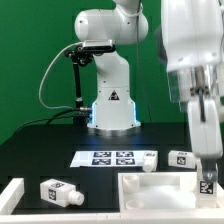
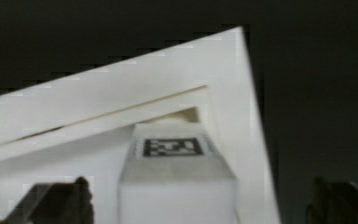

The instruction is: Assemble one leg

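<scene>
Four legs show in the exterior view. One leg (image 1: 208, 180) is between the gripper's opening fingers at the exterior view's right edge, low over the tabletop (image 1: 150, 192), the large white rimmed piece on the black table (image 1: 40, 145). Fingers and leg overlap there; contact with the tabletop cannot be told from that view.

Wrist view: same leg (image 2: 176, 170) stands upright between the two dark fingertips (image 2: 60, 202), tag facing the camera, fingers clear of its sides. Gripper (image 2: 190, 205) is opening around the leg. Behind the leg, a corner of the tabletop (image 2: 211, 80) with its raised rim rises to a point. The leg sits inside that corner, near the rim; whether its lower end touches the surface is hidden.

Other legs: one (image 1: 60, 191) lies on its side toward the exterior view's left, near a white bar (image 1: 10, 192) at the left edge. Another (image 1: 180, 158) lies beyond the tabletop, and a further one (image 1: 148, 161) lies just beside the marker board (image 1: 105, 157). Marker board lies flat in front of the arm's base (image 1: 111, 108). Green backdrop behind.
</scene>
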Action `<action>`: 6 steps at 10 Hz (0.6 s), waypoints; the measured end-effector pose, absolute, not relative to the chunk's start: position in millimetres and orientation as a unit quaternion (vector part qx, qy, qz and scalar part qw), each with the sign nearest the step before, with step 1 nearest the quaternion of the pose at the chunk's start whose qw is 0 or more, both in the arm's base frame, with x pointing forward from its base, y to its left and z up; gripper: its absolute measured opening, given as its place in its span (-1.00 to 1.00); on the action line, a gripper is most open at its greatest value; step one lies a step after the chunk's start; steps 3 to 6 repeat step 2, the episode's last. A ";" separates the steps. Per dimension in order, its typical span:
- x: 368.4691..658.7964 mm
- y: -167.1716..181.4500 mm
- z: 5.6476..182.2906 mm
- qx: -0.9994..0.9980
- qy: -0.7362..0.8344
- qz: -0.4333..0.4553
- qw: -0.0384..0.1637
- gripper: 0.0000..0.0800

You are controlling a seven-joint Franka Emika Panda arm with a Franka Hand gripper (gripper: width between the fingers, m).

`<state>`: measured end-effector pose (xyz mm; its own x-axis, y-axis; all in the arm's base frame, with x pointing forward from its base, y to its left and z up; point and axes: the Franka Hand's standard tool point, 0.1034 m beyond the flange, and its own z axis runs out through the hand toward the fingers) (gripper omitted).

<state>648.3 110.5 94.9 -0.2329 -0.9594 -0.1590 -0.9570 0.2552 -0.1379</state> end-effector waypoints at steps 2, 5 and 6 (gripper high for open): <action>647.5 109.2 94.6 -0.616 0.781 -0.006 0.105 0.62; 647.5 109.2 94.6 -0.616 0.781 -0.006 0.105 0.62; 647.5 109.2 94.6 -0.616 0.781 -0.006 0.105 0.62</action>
